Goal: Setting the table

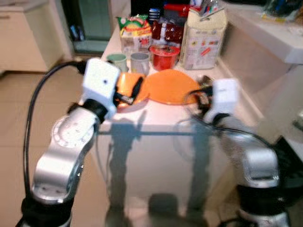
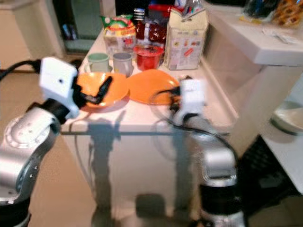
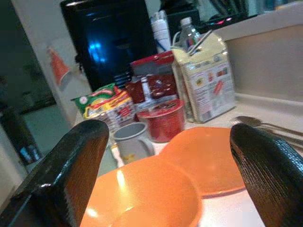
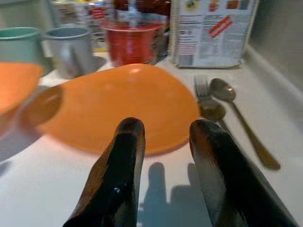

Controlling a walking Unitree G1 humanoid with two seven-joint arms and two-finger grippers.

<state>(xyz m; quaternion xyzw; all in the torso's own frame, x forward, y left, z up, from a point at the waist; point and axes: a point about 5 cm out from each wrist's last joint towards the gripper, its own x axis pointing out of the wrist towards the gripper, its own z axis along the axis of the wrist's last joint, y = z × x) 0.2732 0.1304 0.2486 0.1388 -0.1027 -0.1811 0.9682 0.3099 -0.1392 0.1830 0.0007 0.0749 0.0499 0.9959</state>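
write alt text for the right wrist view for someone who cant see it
The right gripper, its jaws slightly apart and empty, hovers at the near edge of an orange plate on a white table. A fork and spoons lie beside the plate; a grey mug, green mug and red container stand behind.

- Both head views are soft and a little blurred, with warm, fairly bright indoor light.
- The arms throw long dark shadows down the pale front of the table (image 1: 156,156).
- The orange plate (image 4: 118,106) shows a small glare spot near its far rim.
- In the left wrist view the background is dim and bluish, and the near black fingers (image 3: 71,175) are fairly sharp.
- The right wrist view blurs at its far edge.
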